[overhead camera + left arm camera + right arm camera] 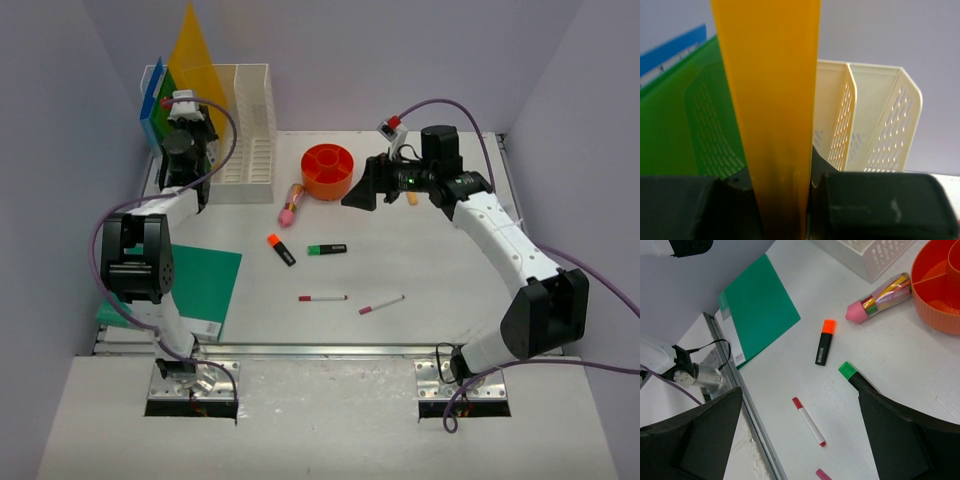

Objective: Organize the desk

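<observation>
Yellow folder (771,100) pinched in your left gripper (784,192), at the white file rack (885,115). Your right gripper (800,425) hangs wide and empty above the desk (900,360), 2 highlighters (824,347) below.

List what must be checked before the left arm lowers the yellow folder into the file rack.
1. Grip: left tool shut on the yellow folder: ok.
2. Folder attitude: roughly upright above the file rack: ok.
3. Folder's lower edge lined up with a free slot: cannot tell, as the tool hides it.
4. Free room: the rack's two compartments right of the folder look empty: ok.
5. Right tool open, over the desk, apart from the rack: ok.
6. Desk tidy: not ok. The teal folder, orange highlighter and green highlighter lie loose.
</observation>
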`<move>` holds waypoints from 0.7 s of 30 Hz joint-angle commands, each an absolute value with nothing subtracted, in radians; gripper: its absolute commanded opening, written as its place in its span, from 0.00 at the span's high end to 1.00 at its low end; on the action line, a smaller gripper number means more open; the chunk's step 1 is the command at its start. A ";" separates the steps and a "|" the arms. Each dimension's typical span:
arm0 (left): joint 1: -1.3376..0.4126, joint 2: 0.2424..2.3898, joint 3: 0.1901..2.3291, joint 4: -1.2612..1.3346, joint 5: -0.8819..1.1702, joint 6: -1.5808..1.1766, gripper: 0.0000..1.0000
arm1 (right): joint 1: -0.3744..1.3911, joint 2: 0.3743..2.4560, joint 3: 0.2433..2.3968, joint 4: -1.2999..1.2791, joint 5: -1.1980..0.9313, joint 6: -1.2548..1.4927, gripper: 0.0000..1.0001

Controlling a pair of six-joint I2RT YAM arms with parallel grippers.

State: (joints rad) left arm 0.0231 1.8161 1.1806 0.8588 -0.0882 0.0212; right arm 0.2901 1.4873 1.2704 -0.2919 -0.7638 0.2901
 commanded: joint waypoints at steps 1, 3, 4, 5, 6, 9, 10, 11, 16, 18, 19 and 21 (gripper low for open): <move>0.012 1.850 1.175 1.023 -0.138 0.011 1.00 | 0.285 1.494 1.262 -0.261 -0.779 0.295 0.01; -0.021 1.865 1.172 1.039 -0.187 0.011 1.00 | 0.286 1.498 1.257 -0.262 -0.780 0.295 0.01; -0.026 1.875 1.172 1.045 -0.209 0.012 1.00 | 0.287 1.499 1.255 -0.262 -0.781 0.296 0.01; -0.035 1.889 1.176 1.046 -0.239 0.011 1.00 | 0.286 1.501 1.252 -0.261 -0.784 0.297 0.01; -0.045 1.901 1.181 1.047 -0.289 0.011 1.00 | 0.286 1.502 1.248 -0.260 -0.786 0.299 0.01; -0.078 1.931 1.188 1.058 -0.406 0.009 1.00 | 0.287 1.503 1.232 -0.254 -0.791 0.305 0.01; -0.081 1.938 1.176 1.068 -0.398 0.011 1.00 | 0.287 1.503 1.225 -0.253 -0.794 0.307 0.01; -0.081 1.943 1.163 1.109 -0.387 0.010 1.00 | 0.287 1.503 1.222 -0.251 -0.796 0.308 0.01; -0.082 1.977 1.111 1.225 -0.360 0.014 1.00 | 0.287 1.499 1.203 -0.249 -0.808 0.310 0.01; -0.082 1.983 1.117 1.214 -0.377 -0.001 1.00 | 0.287 1.497 1.198 -0.250 -0.809 0.308 0.01; -0.083 1.989 1.121 1.208 -0.390 -0.027 1.00 | 0.287 1.497 1.195 -0.250 -0.811 0.308 0.01; -0.084 1.999 1.130 1.186 -0.433 -0.042 1.00 | 0.286 1.495 1.190 -0.248 -0.814 0.310 0.01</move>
State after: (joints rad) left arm -0.0853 1.9751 1.1233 1.1234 -0.3614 0.0111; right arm 0.2901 1.5036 1.1960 -0.2875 -0.7896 0.3002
